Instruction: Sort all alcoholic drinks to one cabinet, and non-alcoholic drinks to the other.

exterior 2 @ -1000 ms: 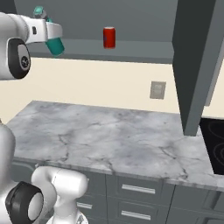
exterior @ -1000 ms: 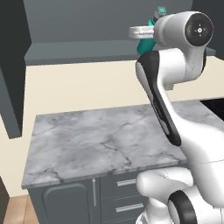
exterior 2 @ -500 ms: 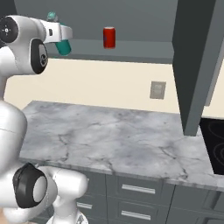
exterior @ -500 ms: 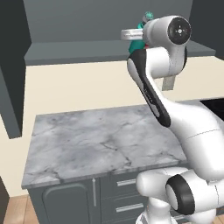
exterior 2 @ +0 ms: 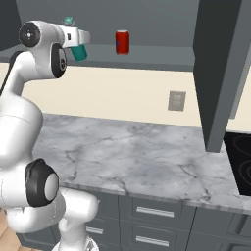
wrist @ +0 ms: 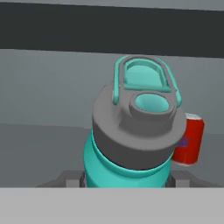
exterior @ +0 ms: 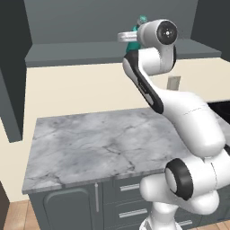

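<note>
My gripper (exterior 2: 77, 41) is shut on the teal bottle (exterior 2: 80, 52) with a grey cap, held tilted in front of the open overhead cabinet (exterior 2: 152, 55). In the left base view the teal bottle (exterior: 133, 46) peeks out behind the gripper (exterior: 129, 39) at the level of the cabinet's shelf (exterior: 67, 55). The red soda can (exterior 2: 122, 41) stands upright on that shelf, to the right of the bottle. The hand view looks down on the bottle's cap (wrist: 135, 127), with the red can (wrist: 189, 140) just behind it to the right.
A marble counter (exterior 2: 147, 157) lies below, over grey drawers (exterior 2: 152, 212). The cabinet's open door (exterior 2: 218, 73) hangs at the right, another open door (exterior: 11, 67) at the left. A stovetop (exterior 2: 240, 164) is at the far right. A wall outlet (exterior 2: 176, 100) sits under the shelf.
The arm has carried the teal bottle forward and closer to the cabinet shelf and the red can. The grip stays the same.
</note>
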Motion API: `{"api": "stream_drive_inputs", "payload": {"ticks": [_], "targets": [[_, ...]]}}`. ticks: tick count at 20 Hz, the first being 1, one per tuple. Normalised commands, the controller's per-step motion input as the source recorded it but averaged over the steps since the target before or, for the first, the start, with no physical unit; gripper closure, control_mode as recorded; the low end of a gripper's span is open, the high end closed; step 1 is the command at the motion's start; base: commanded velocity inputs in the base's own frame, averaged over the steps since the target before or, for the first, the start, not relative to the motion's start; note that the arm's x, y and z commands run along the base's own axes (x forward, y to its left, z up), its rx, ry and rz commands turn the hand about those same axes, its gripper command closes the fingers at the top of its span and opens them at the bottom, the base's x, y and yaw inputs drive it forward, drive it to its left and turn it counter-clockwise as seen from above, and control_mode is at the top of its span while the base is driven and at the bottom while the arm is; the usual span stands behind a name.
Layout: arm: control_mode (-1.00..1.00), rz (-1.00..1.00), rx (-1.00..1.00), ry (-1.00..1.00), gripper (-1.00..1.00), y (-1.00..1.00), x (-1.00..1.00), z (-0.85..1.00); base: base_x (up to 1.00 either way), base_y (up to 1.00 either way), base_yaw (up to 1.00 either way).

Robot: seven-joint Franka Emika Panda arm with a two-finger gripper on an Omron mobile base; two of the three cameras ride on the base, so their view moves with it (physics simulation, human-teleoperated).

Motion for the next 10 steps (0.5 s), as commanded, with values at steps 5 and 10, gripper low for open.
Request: {"api": "stream_drive_inputs", "payload": {"ticks": [5, 10], "targets": [[-1.0, 0.0, 0.0, 0.2, 1.0, 0.1, 0.45, 0.0, 0.0, 0.0, 0.0], [-1.0, 0.0, -0.04, 0.09, 1.0, 0.04, 0.51, 0.0, 0.0, 0.0, 0.0]]}}
